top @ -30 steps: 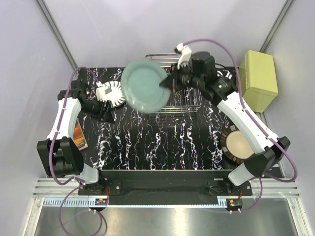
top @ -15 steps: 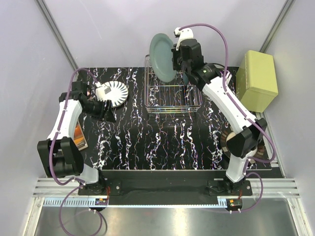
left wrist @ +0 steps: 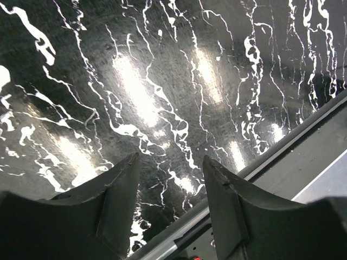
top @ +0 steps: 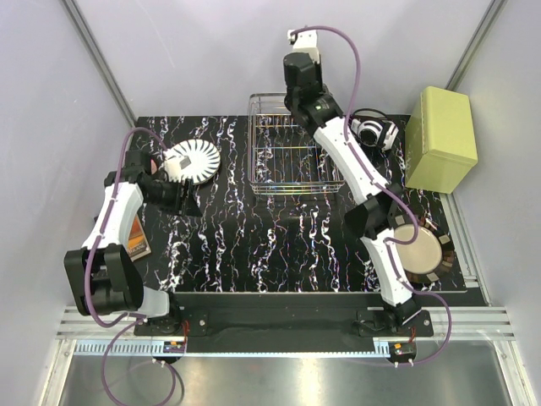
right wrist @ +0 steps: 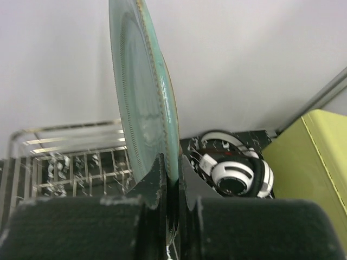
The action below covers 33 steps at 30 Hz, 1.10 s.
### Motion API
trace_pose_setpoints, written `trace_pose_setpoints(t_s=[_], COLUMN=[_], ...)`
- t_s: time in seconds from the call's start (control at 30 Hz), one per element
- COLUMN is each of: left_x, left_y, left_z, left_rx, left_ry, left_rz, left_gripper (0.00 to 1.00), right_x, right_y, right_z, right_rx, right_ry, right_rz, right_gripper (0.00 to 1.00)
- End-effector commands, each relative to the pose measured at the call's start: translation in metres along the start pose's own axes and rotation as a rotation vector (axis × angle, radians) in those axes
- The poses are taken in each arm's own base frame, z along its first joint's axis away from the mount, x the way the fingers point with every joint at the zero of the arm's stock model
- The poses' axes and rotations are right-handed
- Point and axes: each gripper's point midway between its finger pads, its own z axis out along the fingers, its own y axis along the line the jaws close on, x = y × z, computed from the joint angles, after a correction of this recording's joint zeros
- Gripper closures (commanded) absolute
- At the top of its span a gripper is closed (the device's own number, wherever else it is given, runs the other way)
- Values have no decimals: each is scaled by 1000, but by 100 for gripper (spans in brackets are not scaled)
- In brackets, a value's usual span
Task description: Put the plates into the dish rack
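Dish rack [top: 269, 166] between plate [top: 201, 156] and headphones [top: 374, 134]

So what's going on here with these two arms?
The right gripper holds a pale green plate on edge by its rim, above the wire rack. The left gripper hangs open and empty over the table beside a striped plate. That and a beige plate lie on the table, not yet racked.

Three plates are in sight, one striped plate [top: 191, 160] by the far left corner of the table [top: 254, 245], one beige plate [top: 413, 248] at its right edge and one pale green plate [right wrist: 142, 97], plus one rack [top: 270, 161], one headphone set [top: 374, 133], one box [top: 441, 139] and one card [top: 138, 237] at the left edge.
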Motion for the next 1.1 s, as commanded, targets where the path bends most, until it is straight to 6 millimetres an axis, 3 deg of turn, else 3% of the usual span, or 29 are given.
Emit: trace_pose_setpoints(t_s=[0.0,0.27,0.4,0.47,0.57,0.87,1.07], left_x=[-7,-5,-5,-4,-4,1,0], left_y=[-10,-10,-5,2,6,14,14], left_z=[-2,2,3,4,5,12,13], left_rx=[29,42,24,-10,-29,-56,-47], left_ry=[-68,-66,-57,-46,-43,-39,-35], left_rz=[24,19,16,8,-6,-43,-51], left_gripper=[46,45,39,32,12,9,9], right_x=[-45,-18,2,12,24,39,61], right_y=[-24,-16,-11,-7,-3,-4,1], right_z=[-7,4,10,13,19,38,43], right_rx=[89,108,114,112,118,132,126], right_ry=[-113,-72,-37,-23,-9,-3,34], right_rz=[133,57,28,16,-2,-25,-61], right_gripper=[100,100,100,100,100,100,100])
